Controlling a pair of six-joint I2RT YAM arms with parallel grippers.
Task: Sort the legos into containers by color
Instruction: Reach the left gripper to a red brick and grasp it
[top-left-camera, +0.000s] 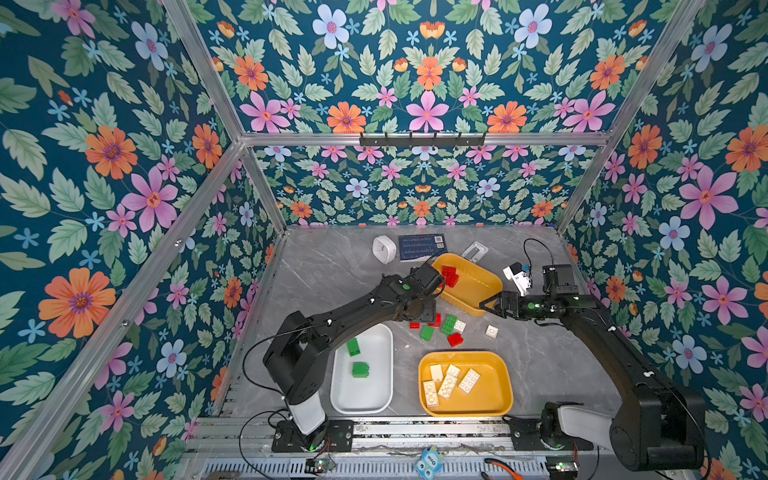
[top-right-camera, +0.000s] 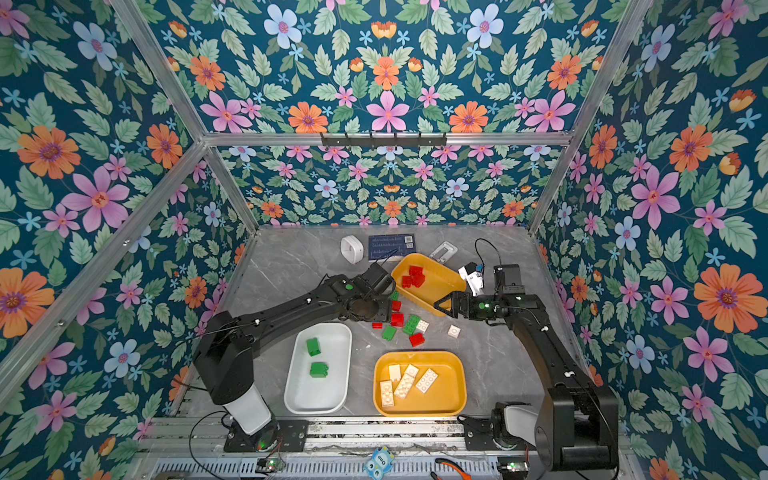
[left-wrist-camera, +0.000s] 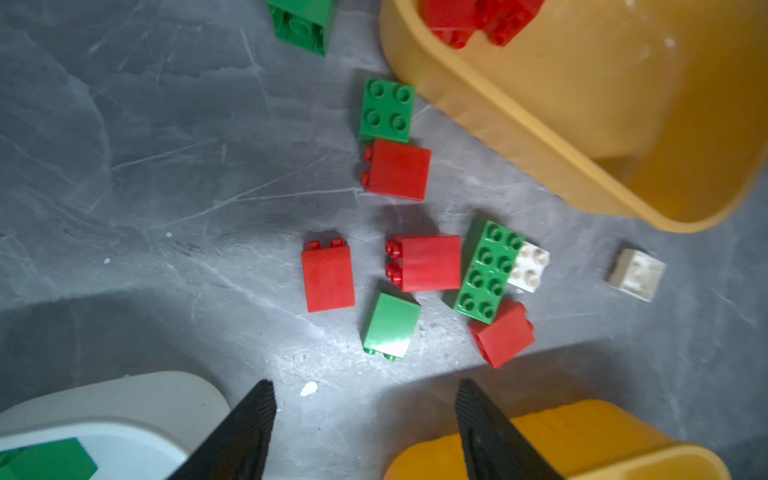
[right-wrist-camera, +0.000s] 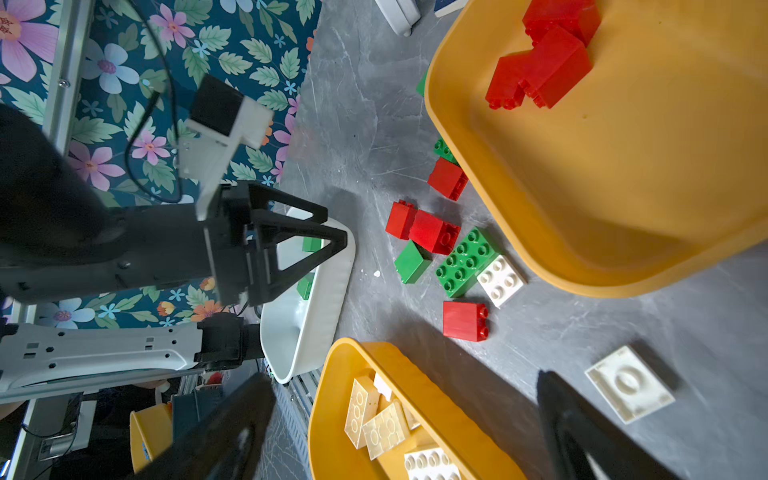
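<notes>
Loose legos lie mid-table: red bricks (left-wrist-camera: 328, 276), green ones (left-wrist-camera: 390, 324), an oblong green brick (top-left-camera: 449, 324) and cream ones (top-left-camera: 491, 331). The far yellow container (top-left-camera: 478, 291) holds red bricks (top-left-camera: 450, 276). Two green bricks (top-left-camera: 353, 346) sit in the white container (top-left-camera: 365, 395). Cream bricks (top-left-camera: 446, 382) fill the near yellow container (top-left-camera: 494, 386). My left gripper (left-wrist-camera: 365, 395) hovers open and empty beside the pile, its jaws wide apart. My right gripper (top-left-camera: 486, 306) is open and empty at the far container's right rim, above the table.
A white rounded gadget (top-left-camera: 384, 248), a dark card with a QR code (top-left-camera: 422, 247) and a flat white piece (top-left-camera: 476, 251) lie along the back wall. Metal rails (top-left-camera: 415, 432) run along the front edge. Flowered walls close in the sides.
</notes>
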